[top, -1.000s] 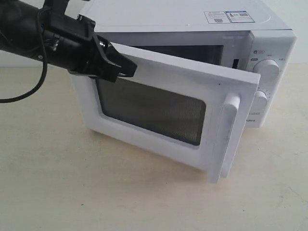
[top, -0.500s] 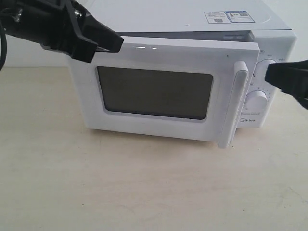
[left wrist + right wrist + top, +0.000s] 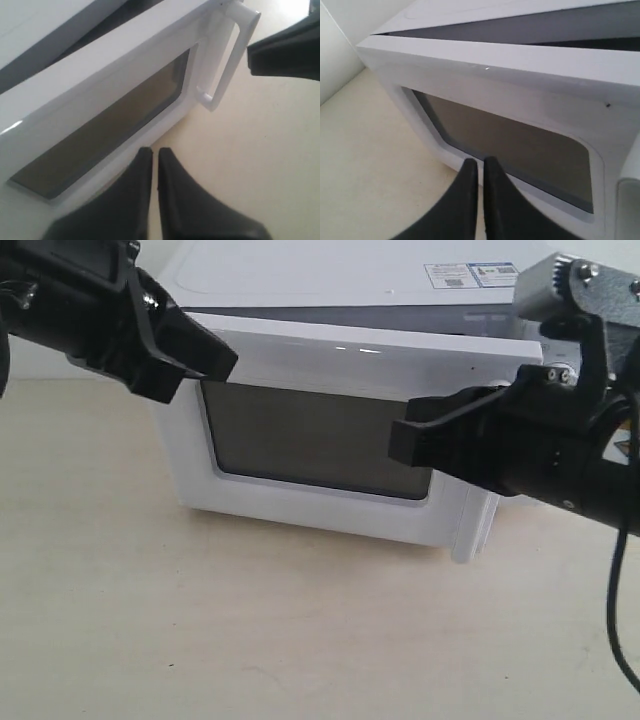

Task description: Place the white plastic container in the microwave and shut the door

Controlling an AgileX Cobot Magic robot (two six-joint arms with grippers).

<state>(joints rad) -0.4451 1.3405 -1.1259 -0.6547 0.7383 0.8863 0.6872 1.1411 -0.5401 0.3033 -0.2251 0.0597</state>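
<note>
The white microwave (image 3: 330, 275) stands at the back of the table. Its door (image 3: 300, 370) with the dark window (image 3: 310, 435) is almost closed; a narrow dark gap still shows along the top edge. My left gripper (image 3: 225, 358) is shut and empty, its tip by the door's upper left corner. My right gripper (image 3: 400, 443) is also shut and empty, held in front of the door's right side and hiding most of the handle (image 3: 227, 55). The wrist views show both sets of fingers closed, left (image 3: 153, 151) and right (image 3: 480, 162). The white plastic container is out of view.
The beige tabletop (image 3: 250, 620) spreads out in front of the microwave. Stickers (image 3: 470, 275) lie on the microwave's top. A black cable (image 3: 625, 640) hangs from the right arm at the right edge. A white wall stands behind.
The door has swung from partly open to nearly closed. My right gripper has come in from the right, across the door's front. My left gripper has drawn back to the upper left.
</note>
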